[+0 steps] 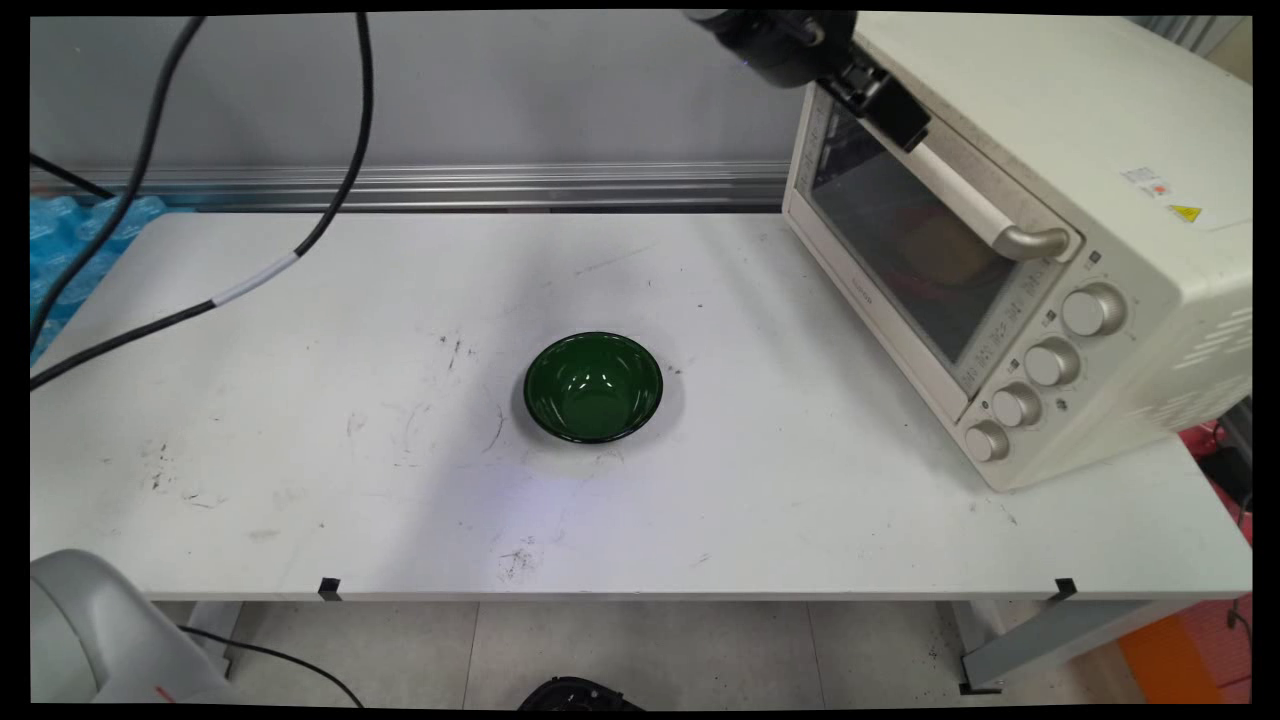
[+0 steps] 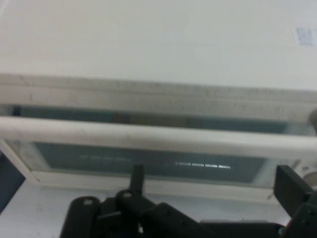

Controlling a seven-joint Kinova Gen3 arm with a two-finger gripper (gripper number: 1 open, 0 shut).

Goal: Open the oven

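Toaster oven fills the right of the white table. Going left to right, we see a dark green bowl mid-table, empty, well apart from the oven. Further right, at the top, our black tool hovers just beside the oven door's handle. Its fingers look spread, holding nothing. The door is closed.

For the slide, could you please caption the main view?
Black gripper at the handle of a closed cream toaster oven; empty green bowl mid-table.
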